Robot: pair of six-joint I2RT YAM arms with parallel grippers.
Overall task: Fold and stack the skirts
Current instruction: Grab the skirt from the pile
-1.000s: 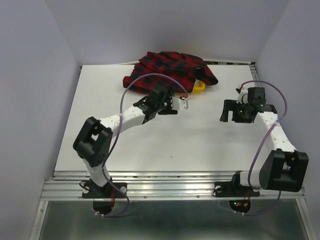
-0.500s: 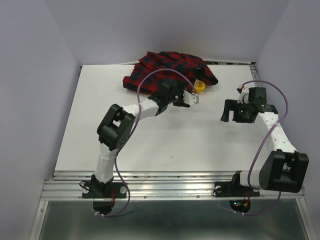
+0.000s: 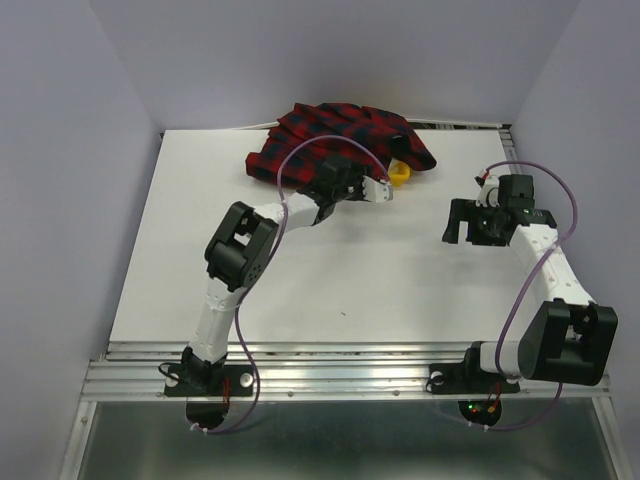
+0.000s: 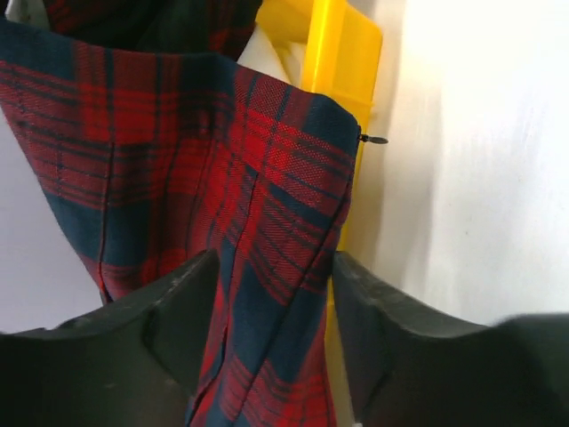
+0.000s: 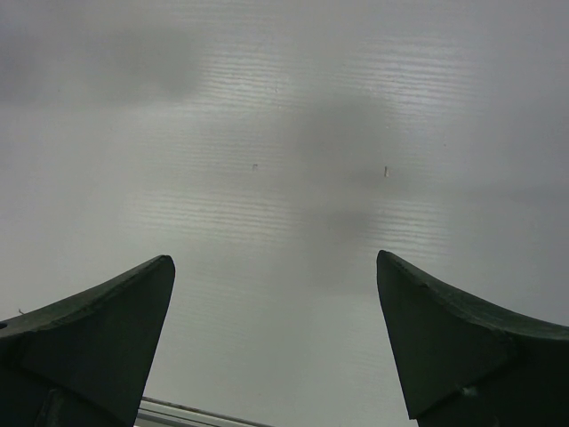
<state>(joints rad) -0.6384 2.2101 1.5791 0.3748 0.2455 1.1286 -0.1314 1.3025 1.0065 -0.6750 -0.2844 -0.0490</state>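
Observation:
A red and dark blue plaid skirt (image 3: 340, 135) lies crumpled at the back middle of the white table (image 3: 300, 270). My left gripper (image 3: 383, 192) reaches to the skirt's front right edge. In the left wrist view the skirt's hem (image 4: 196, 178) runs down between the fingers of my left gripper (image 4: 274, 302). The jaws stand partly apart on either side of the cloth, and a sliver of yellow shows beside the right finger. My right gripper (image 3: 462, 222) is open and empty over bare table on the right, and its wrist view (image 5: 276, 302) shows only the table surface.
A yellow plastic object (image 3: 400, 173) lies partly under the skirt's right edge; it also shows in the left wrist view (image 4: 342, 53). Grey walls enclose the table on three sides. A metal rail (image 3: 340, 360) runs along the near edge.
My left arm has stretched back and to the right, bringing its gripper up to the skirt's edge by the yellow object. The right arm has not moved.

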